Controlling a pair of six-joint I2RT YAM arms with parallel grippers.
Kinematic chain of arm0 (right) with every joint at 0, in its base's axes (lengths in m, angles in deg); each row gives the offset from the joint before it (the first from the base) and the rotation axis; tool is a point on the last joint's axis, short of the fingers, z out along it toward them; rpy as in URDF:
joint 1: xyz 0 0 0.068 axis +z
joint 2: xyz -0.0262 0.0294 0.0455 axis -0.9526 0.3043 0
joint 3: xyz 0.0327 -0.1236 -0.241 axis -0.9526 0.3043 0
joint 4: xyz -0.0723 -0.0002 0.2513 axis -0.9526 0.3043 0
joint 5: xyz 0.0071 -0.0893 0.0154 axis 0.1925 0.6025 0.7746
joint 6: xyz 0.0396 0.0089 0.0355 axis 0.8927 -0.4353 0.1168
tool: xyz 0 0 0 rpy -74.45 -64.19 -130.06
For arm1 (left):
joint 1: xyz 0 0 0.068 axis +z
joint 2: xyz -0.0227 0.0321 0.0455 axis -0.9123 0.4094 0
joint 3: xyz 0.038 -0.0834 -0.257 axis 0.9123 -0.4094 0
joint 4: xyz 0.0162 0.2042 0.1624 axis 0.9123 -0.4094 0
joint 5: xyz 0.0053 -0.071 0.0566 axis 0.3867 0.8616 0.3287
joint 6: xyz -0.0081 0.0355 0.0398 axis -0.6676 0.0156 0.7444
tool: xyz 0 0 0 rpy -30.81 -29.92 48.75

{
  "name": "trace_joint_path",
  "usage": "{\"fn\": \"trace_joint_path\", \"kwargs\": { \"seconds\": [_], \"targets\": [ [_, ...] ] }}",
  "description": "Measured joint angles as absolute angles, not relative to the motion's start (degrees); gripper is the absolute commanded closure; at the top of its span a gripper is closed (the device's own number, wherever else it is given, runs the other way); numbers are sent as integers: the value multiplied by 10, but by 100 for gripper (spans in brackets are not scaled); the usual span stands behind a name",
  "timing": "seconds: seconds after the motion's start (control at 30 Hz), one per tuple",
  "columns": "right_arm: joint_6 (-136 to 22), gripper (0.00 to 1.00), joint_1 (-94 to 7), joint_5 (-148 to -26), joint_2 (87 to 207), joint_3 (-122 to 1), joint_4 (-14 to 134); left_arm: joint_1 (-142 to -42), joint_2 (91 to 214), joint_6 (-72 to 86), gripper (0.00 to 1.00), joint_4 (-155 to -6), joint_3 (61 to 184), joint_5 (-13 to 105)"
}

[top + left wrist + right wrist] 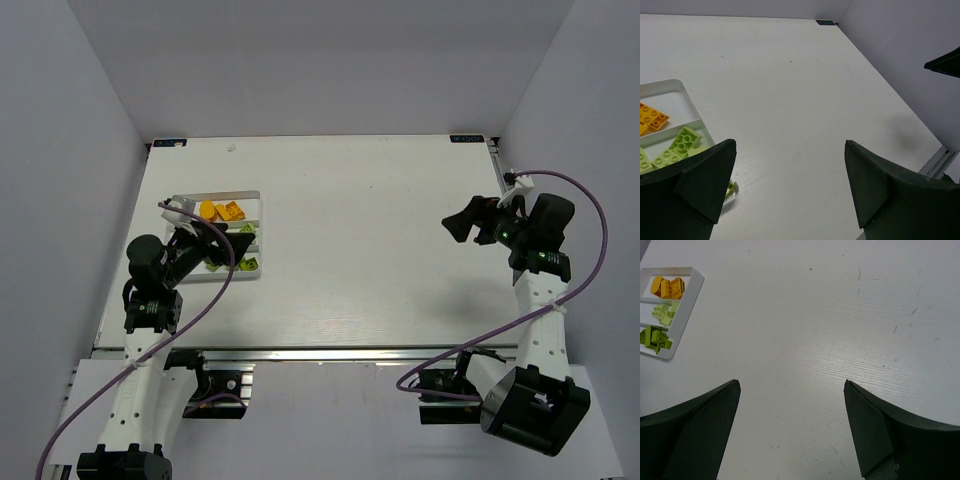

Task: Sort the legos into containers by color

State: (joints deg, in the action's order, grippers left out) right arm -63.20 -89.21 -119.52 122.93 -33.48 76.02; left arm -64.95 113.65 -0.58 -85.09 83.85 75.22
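Observation:
The white divided tray (pixel 240 194) lies at the table's left. Orange-yellow legos (pixel 222 210) lie in its far compartment and lime green legos (pixel 250 265) in the nearer ones. My left gripper (pixel 222 248) hovers over the tray's near right part, open and empty. In the left wrist view (pixel 790 185) its jaws stand wide apart over bare table, with the tray (pixel 687 100), an orange lego (pixel 652 116) and green legos (pixel 682 140) at the left. My right gripper (pixel 458 226) is open and empty at the far right. Its view (pixel 790 425) shows the tray (pixel 690 295) far off.
White walls enclose the table at the back and on both sides. The table's near edge is a metal rail (pixel 330 352). The right arm's finger tip (pixel 945 62) shows at the upper right of the left wrist view. No loose bricks show on the table.

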Motion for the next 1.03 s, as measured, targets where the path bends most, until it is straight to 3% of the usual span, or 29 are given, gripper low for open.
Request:
{"fn": "trace_joint_path", "kwargs": {
  "seconds": [1.03],
  "targets": [
    [-688, 10, -921, -1297, 1220, -335, 782, -649, 1133, 4, 2, -850, 838, 761]
  ]
}}
